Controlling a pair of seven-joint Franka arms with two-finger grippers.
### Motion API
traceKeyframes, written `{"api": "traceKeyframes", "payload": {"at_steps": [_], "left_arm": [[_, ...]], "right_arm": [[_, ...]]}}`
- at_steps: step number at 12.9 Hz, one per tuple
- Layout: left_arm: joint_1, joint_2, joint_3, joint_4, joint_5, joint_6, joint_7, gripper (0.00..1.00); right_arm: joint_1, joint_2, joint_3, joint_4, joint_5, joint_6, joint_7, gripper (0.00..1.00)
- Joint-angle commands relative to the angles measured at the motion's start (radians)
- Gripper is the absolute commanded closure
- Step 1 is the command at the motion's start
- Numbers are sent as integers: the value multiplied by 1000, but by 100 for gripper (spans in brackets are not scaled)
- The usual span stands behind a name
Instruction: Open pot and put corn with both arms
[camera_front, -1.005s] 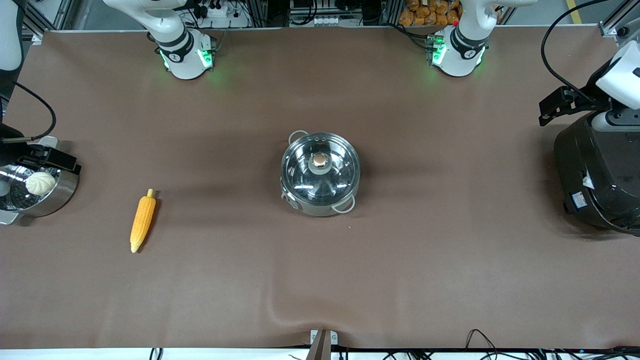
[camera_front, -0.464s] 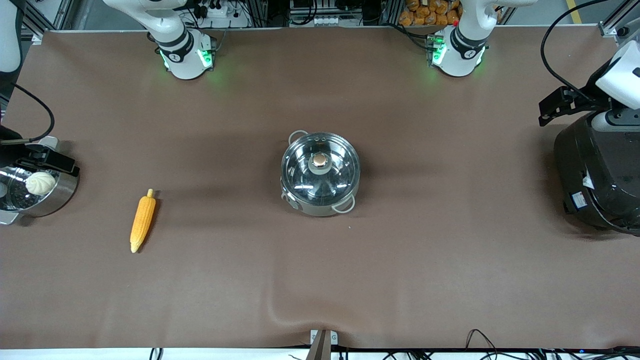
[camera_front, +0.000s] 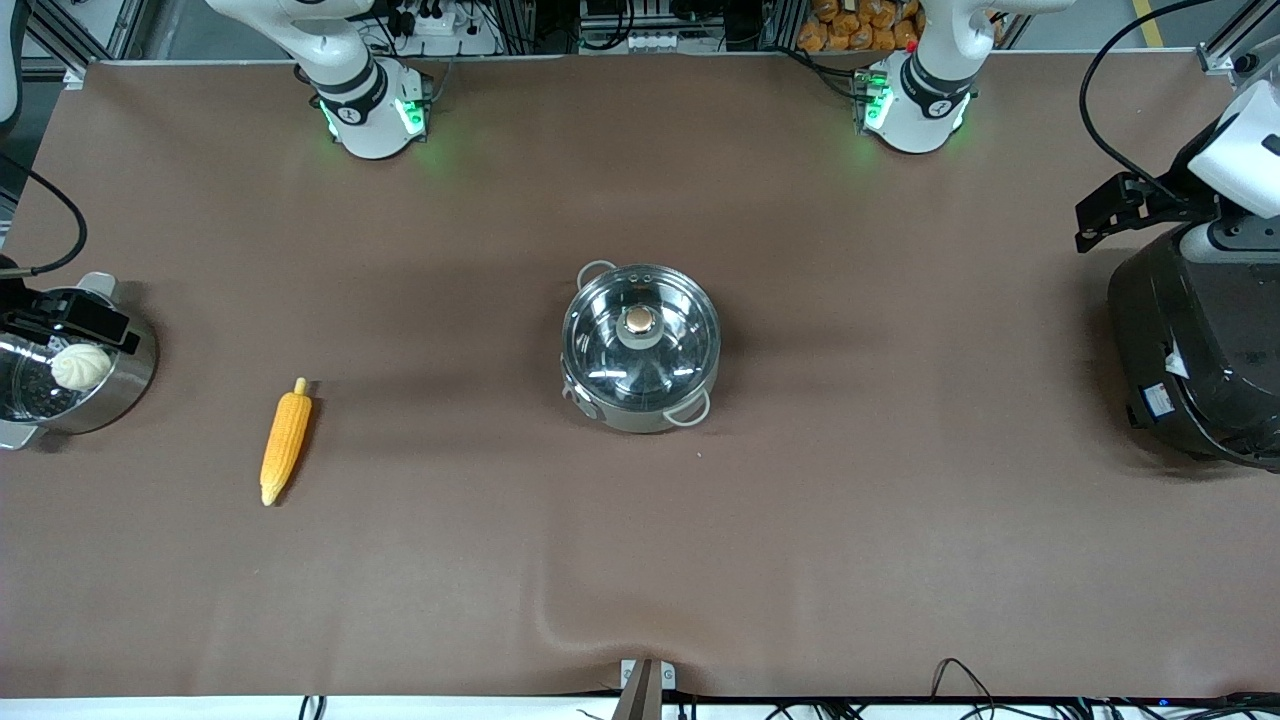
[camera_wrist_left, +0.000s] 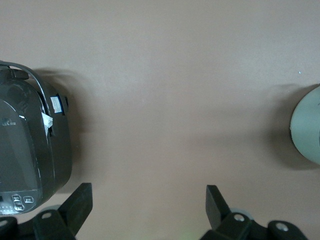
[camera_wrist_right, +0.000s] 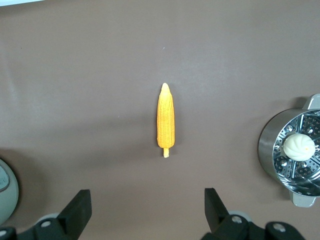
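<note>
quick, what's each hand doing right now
Left hand: open, holding nothing, over bare table near the big black rice cooker.
Right hand: open, empty, above the orange-yellow corn cob.

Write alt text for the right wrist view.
The corn lies alone on the brown table, framed between the open fingers of the right gripper above it. The steamer pot with a white bun sits at one edge, the pot at another.

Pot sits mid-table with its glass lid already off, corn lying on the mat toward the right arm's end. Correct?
Not quite. The front view shows the glass lid still on the pot, its tan knob centred on top. The rest holds: the pot is mid-table and the corn lies on the mat toward the right arm's end, untouched.
</note>
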Motion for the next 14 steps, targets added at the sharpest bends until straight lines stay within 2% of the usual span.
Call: {"api": "traceKeyframes", "payload": {"at_steps": [1,14], "left_arm": [[-5,6,0,18,-13,-1,-13,0],[-5,11,-17,18,-10,-1,-21,0]], "right_arm": [[-9,5,5,17,1,-13,0,0],[-10,5,4,17,4,-13,-2,0]]}}
